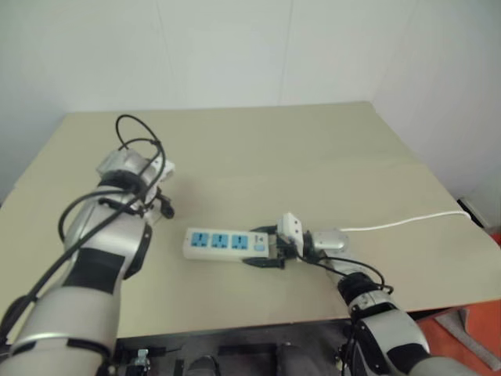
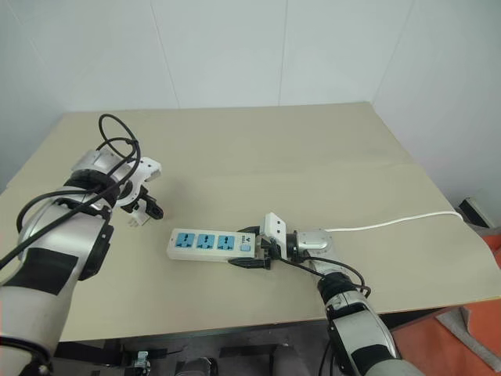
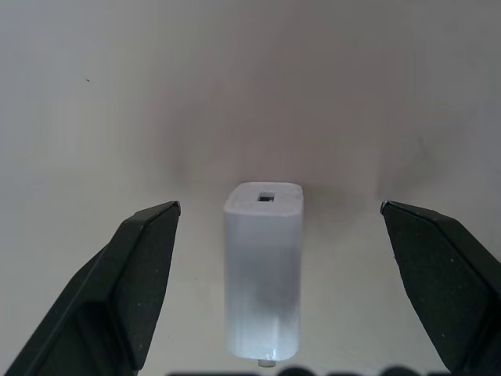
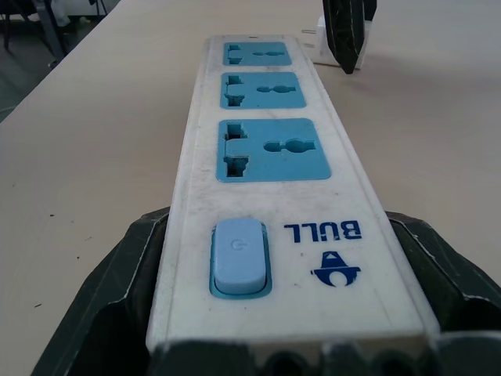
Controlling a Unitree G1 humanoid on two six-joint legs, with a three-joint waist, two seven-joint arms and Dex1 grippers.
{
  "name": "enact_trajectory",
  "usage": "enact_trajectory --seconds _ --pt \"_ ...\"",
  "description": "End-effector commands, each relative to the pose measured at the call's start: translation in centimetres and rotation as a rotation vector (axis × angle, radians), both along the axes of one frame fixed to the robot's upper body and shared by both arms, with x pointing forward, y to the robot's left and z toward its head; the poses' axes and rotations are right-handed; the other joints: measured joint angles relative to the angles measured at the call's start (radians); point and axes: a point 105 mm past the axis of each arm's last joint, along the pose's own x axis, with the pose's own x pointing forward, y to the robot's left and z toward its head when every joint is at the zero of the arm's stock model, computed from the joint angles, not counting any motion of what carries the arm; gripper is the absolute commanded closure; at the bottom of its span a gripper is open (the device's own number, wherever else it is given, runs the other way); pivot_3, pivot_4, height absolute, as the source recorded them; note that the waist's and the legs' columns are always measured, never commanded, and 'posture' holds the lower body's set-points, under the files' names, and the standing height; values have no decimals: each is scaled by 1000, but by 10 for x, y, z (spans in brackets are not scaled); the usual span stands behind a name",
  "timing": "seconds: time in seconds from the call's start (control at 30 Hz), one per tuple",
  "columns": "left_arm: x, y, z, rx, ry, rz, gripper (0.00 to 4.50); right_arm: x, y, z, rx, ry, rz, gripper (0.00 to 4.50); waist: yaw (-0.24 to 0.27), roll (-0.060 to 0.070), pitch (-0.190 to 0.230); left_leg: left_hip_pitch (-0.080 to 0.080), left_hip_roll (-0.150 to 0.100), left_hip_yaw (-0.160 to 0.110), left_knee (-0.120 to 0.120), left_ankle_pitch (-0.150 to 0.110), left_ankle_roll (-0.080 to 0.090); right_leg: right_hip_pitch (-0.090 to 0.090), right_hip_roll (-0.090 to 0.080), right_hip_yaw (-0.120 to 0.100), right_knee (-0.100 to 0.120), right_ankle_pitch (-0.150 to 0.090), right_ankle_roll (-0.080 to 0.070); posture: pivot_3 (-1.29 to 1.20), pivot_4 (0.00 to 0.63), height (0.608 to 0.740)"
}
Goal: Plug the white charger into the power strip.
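While the right hand (image 1: 270,252) clamps the switch end of the power strip (image 1: 221,244) flat on the desk (image 1: 313,157), the head views show the left hand (image 2: 141,210) hanging nose-down over the white charger (image 2: 138,220), just beyond the strip's far end.

In the left wrist view, that hand's fingers (image 3: 133,274) stand wide apart on either side of the charger, touching nothing. The little block lies on its side, one metal pin showing at its near end. It looks light, rigid and smooth, likely to skid or twist, so a squeeze across its flat flanks seems soundest.

In the right wrist view, black fingers (image 4: 125,290) hug both long edges of the strip beside its blue switch (image 4: 239,257), three sockets stretching ahead.
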Motion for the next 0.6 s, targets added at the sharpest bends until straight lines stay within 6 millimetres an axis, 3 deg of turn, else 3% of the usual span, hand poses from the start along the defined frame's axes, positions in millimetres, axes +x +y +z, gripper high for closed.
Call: enact_trajectory --seconds 0.03,0.37,0.5,0.6 --pt "3 5 -1 19 -39 24 398 -2 4 4 24 -9 8 1083 0 0 0 0 0 0 0 0 0 0 0 0 0 0 0 0 150 740" --pt "9 3 5 3 -96 43 3393 -6 3 1 25 0 1 1083 0 0 0 0 0 0 0 0 0 0 0 0 0 0 0 0 150 740" --pt "12 2 13 -7 -124 33 3482 -6 4 1 26 2 -2 1083 1 0 0 0 0 0 0 0 0 0 0 0 0 0 0 0 150 740" --pt "24 -11 41 -63 -239 -38 3482 -7 5 0 28 5 -1 1083 1 -1 0 0 0 0 0 0 -1 0 0 0 0 0 0 0 150 740"
